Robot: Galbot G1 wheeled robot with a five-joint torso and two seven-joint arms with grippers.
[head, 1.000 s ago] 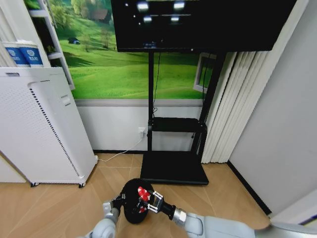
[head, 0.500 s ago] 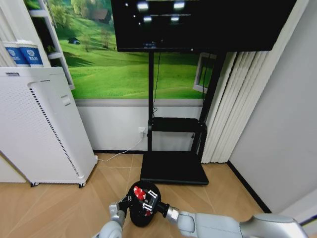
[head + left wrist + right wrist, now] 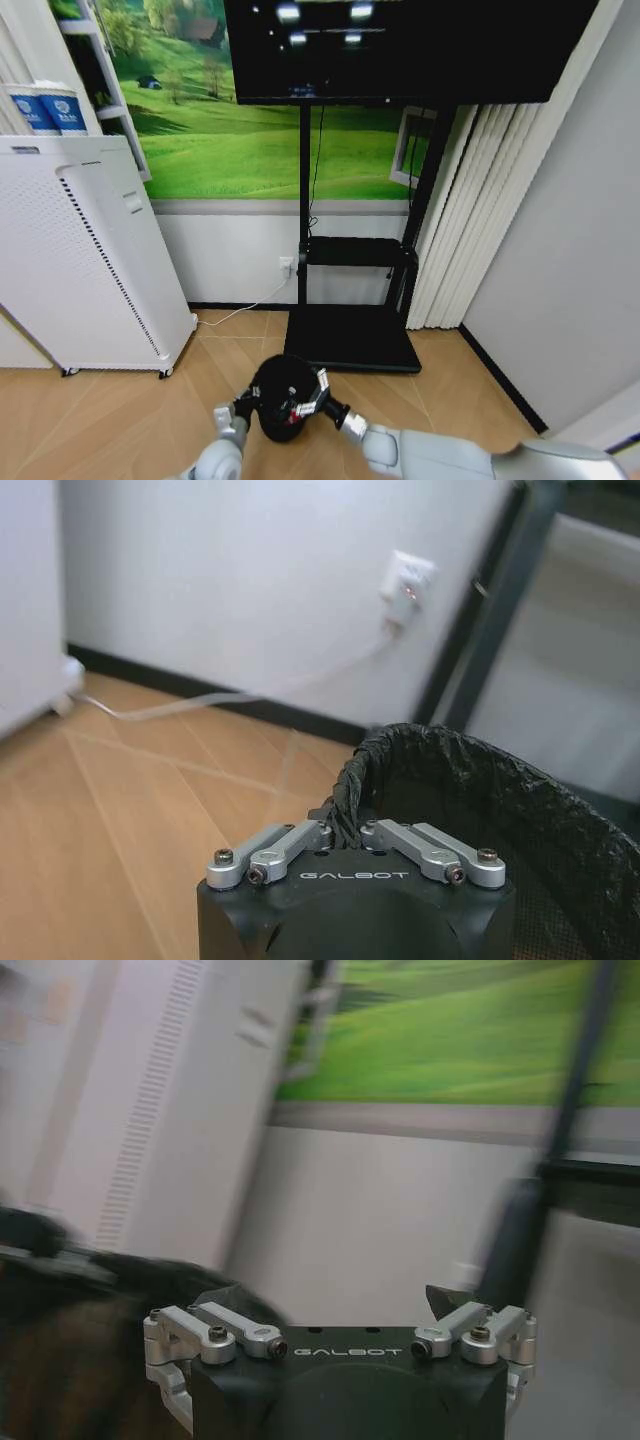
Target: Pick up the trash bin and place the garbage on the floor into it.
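At the bin's (image 3: 283, 398) rim, left hand (image 3: 345, 825) pinches it; right hand (image 3: 312, 400) beside, fingers spread.

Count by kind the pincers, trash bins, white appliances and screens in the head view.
Pincers: 2 (left pincer, right pincer)
Black round mesh trash bin: 1
Tall white perforated appliance: 1
Large black screen on stand: 1
Total: 5

"GALBOT" stands on each pincer's black housing (image 3: 354, 876).
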